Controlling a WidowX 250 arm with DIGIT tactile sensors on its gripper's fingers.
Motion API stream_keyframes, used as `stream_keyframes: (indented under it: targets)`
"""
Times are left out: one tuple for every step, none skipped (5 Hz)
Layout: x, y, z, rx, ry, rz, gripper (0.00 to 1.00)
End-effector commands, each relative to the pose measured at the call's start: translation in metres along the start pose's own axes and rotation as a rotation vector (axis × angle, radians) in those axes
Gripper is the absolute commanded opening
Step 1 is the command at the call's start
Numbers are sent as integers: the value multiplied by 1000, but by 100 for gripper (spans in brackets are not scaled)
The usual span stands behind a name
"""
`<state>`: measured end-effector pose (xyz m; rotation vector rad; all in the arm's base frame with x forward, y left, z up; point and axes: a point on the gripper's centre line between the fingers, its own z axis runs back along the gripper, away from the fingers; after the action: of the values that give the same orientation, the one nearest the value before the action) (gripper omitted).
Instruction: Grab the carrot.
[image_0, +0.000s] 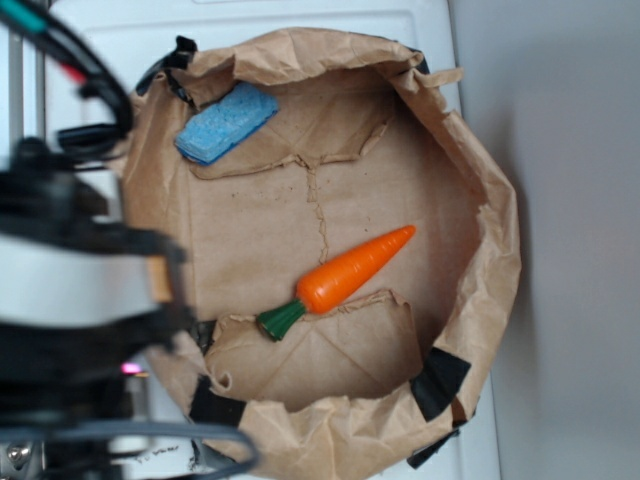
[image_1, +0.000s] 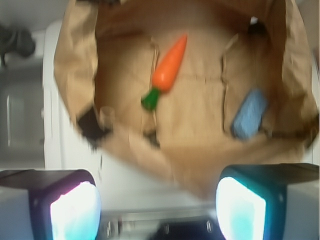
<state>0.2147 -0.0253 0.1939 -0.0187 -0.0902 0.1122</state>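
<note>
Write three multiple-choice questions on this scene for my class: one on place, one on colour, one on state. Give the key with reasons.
1. Where does the carrot lie?
A. inside the paper bag
B. on the white surface outside it
C. on the sponge

2. What colour is the sponge block?
A. red
B. blue
C. yellow

3. How is the gripper?
A. shut on the carrot
B. shut on the sponge
C. open, holding nothing

Key: 1 A, brown paper surrounds it; 2 B, plainly blue in both views; 3 C, the wrist view shows its fingers apart, outside the bag.

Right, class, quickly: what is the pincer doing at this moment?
Pincer: open, holding nothing, short of the paper bag; carrot lies untouched inside.
</note>
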Motion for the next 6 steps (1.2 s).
stream_keyframes:
  targets:
    - [41, 19, -8, -67, -132, 252, 100]
    - [41, 19, -8, -67, -132, 252, 100]
    - [41, 19, -8, -67, -132, 252, 100]
    - [41, 19, -8, -67, -132, 252, 100]
    - [17, 22, -44, -27, -180, 213, 100]
    - [2, 28, -66, -27, -200, 195, 100]
